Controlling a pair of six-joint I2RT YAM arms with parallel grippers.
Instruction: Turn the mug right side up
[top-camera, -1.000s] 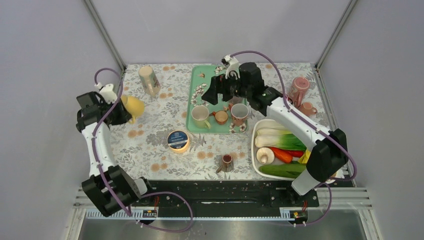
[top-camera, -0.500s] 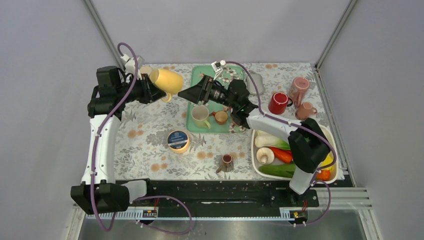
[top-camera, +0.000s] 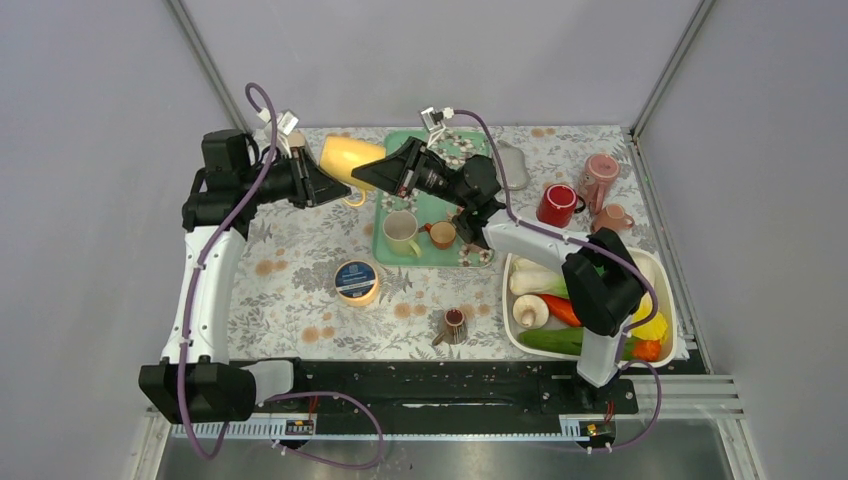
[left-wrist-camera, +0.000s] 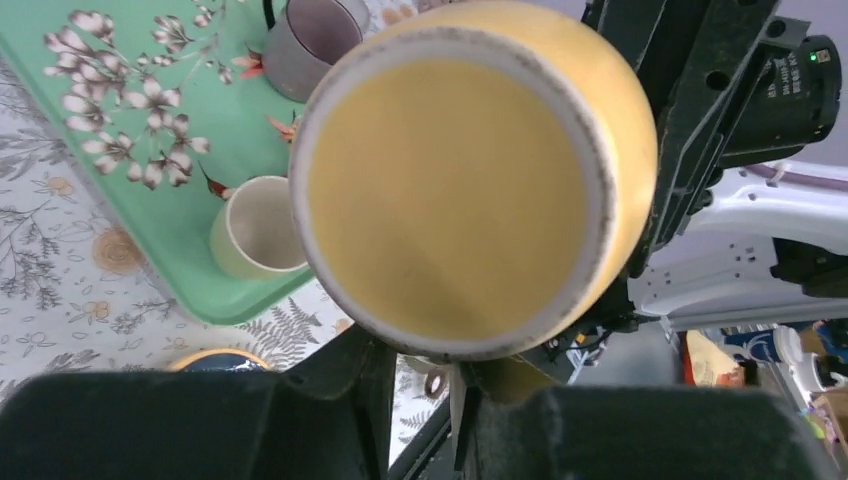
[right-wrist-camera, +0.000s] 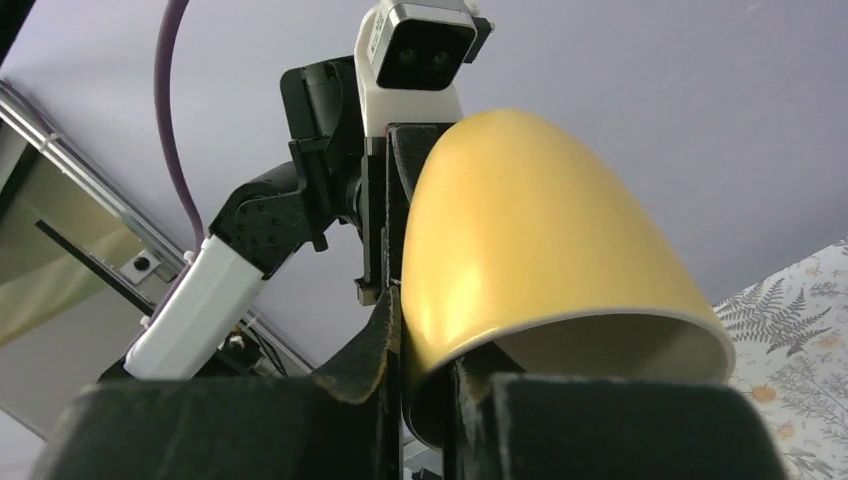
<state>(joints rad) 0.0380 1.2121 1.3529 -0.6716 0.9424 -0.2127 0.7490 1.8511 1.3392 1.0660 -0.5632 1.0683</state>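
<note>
Mug (top-camera: 350, 158) is off the table, in the air over the tray's (top-camera: 385, 205) far-left corner, held between both arms. It lies on its side: base faces the left arm, mouth faces the right arm and tips a bit down. Handle loop sticks out on its near side.

Left gripper (top-camera: 318, 188) comes in from left of the tray. Its wrist view looks straight at the mug's unglazed base ring (left-wrist-camera: 450, 190). The fingers (left-wrist-camera: 350, 385) sit close together under the base, clamped on the mug at its near edge by the handle. The exact contact is hidden by the fingers themselves.

Right gripper (top-camera: 372, 175) reaches across the tray's far edge from the right. In its wrist view the fingers (right-wrist-camera: 365, 355) are pinched tight on the mug wall (right-wrist-camera: 530, 230) at the rim, one outside and one inside the mouth.

On the tray: cream cup (top-camera: 401, 232) upright at the near-left, orange cup (top-camera: 441, 234) just right of it, both below the held mug. Red mug (top-camera: 556, 206) stands right of the tray. Tin (top-camera: 356, 281) sits just off the tray's near-left corner.
</note>
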